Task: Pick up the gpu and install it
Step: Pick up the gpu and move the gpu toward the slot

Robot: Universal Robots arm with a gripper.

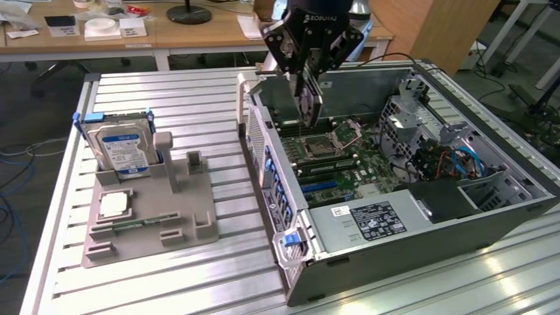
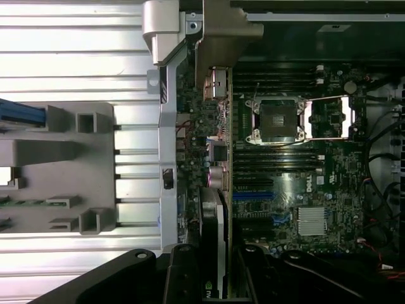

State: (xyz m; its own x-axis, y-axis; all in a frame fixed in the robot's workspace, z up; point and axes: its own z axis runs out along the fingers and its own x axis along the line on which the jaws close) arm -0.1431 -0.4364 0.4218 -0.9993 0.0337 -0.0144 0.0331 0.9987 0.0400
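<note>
My gripper [image 1: 308, 77], clenched on the gpu [image 1: 311, 105] at the open computer case [image 1: 437, 230].
Exterior view: the gpu hangs upright over the case's far corner. Wrist view: my fingers [image 2: 180, 278] clamp it edge-on along the motherboard [image 2: 297, 183] edge, beside the processor socket [image 2: 278, 120].

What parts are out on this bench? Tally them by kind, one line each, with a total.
gpu, held in the gripper over the open case: 1
hard drive, standing in the grey holder: 1
processor chip, lying on the holder: 1
memory stick, lying in the holder: 1
Total: 4
</note>
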